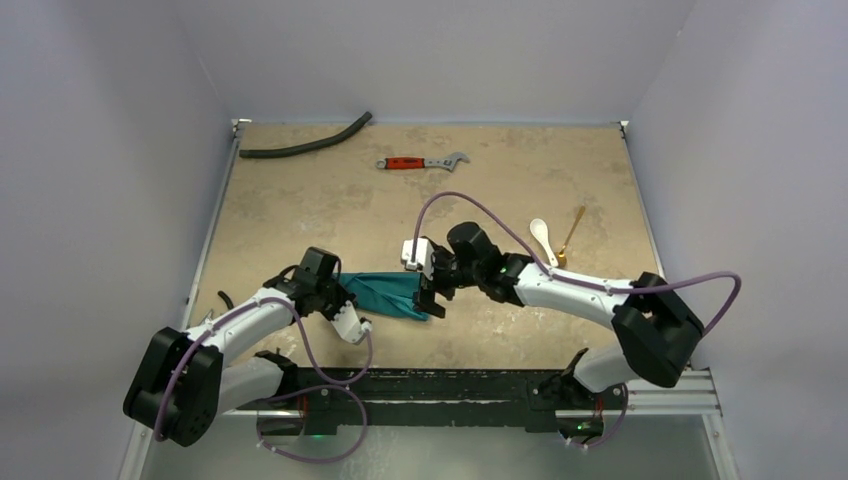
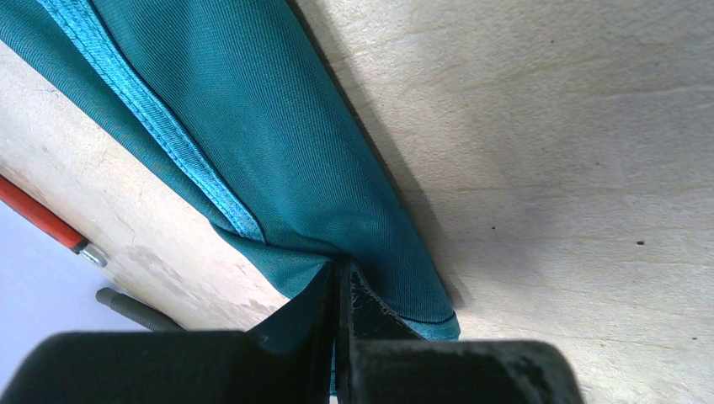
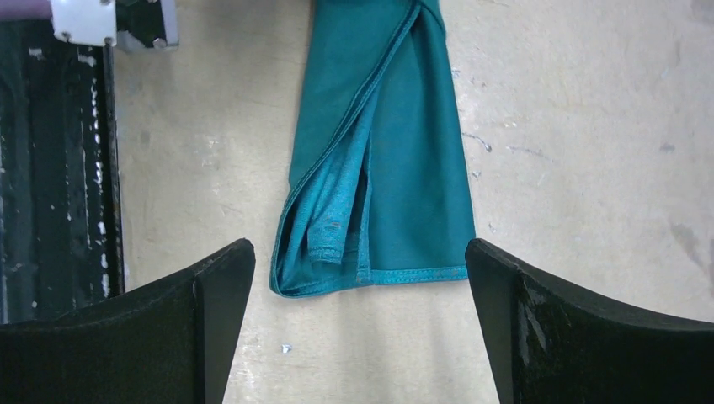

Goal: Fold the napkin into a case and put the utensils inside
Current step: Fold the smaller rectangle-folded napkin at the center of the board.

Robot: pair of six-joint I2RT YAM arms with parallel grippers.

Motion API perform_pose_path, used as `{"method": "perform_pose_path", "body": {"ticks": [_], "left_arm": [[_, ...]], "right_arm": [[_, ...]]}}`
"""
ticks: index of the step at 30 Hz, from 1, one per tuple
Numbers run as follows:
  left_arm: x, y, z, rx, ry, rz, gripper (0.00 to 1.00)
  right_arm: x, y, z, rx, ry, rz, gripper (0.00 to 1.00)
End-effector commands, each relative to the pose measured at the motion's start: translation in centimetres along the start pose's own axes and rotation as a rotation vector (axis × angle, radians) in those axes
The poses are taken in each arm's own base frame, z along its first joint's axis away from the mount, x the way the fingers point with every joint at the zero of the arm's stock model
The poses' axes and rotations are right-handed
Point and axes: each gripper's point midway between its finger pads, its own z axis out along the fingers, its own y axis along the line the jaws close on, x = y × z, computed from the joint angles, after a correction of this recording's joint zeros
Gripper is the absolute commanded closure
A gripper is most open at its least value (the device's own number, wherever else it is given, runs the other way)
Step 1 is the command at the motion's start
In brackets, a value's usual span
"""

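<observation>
Robot lab (walled test table (image 1: pixel 300 200))

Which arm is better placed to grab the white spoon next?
Right. The right gripper is open and empty over one end of the napkin, and the spoon lies on that arm's side. The left gripper is shut on the napkin's other end, farther from the spoon.

The left arm reaches inward from its base with the elbow bent. Its pincer (image 2: pixel 339 282) is clamped on an edge of the napkin (image 2: pixel 278 143), jaws pressed together. The right arm stretches leftward, and its pincer (image 3: pixel 360 261) points down with fingers (image 3: pixel 215 320) spread wide.
</observation>
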Motion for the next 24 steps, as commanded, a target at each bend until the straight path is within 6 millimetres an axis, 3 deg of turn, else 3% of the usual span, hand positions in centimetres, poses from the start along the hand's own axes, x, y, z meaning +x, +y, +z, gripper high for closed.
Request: {"method": "perform_pose_path", "body": {"ticks": [1, 5, 8, 11, 13, 16, 17, 19, 20, 22, 24], "left_arm": [[-2.0, -6.6, 0.6, 0.219, -0.077, -0.043, 1.0], [-1.9, -6.3, 0.6, 0.212, -0.075, -0.048, 1.0], [-2.0, -6.3, 0.6, 0.212, -0.077, -0.05, 1.0], [-2.1, -6.4, 0.6, 0.213, -0.082, -0.048, 1.0], [-2.1, -6.4, 0.6, 0.21, -0.082, -0.049, 1.0], [-2.0, -6.2, 0.5, 0.204, -0.081, -0.056, 1.0], [-2.0, -6.1, 0.5, 0.202, -0.081, -0.059, 1.0], [-2.0, -6.0, 0.5, 0.198, -0.081, -0.068, 1.0], [-2.0, -5.8, 0.4, 0.194, -0.082, -0.073, 1.0], [-2.0, -5.6, 0.4, 0.188, -0.082, -0.081, 1.0], [-2.0, -5.6, 0.3, 0.187, -0.08, -0.084, 1.0]], "right_arm": [[-0.1, 1.8, 1.4, -0.107, -0.002, -0.176, 0.02], [2.5, 2.9, 3.5, -0.151, 0.093, -0.2, 0.02], [2.9, 3.2, 4.1, -0.16, 0.092, -0.211, 0.02], [2.7, 2.1, 4.8, -0.102, 0.094, -0.209, 0.02], [2.6, 1.3, 5.1, -0.067, 0.094, -0.204, 0.07], [2.4, 1.2, 5.5, -0.063, 0.084, -0.202, 0.24], [2.5, 1.3, 5.6, -0.07, 0.089, -0.197, 0.35], [3.1, 1.6, 6.1, -0.098, 0.113, -0.182, 0.65], [3.3, 1.6, 6.3, -0.109, 0.128, -0.167, 0.73], [3.9, 1.8, 6.6, -0.126, 0.16, -0.138, 0.8], [4.0, 1.9, 6.6, -0.123, 0.162, -0.119, 0.81]]}}
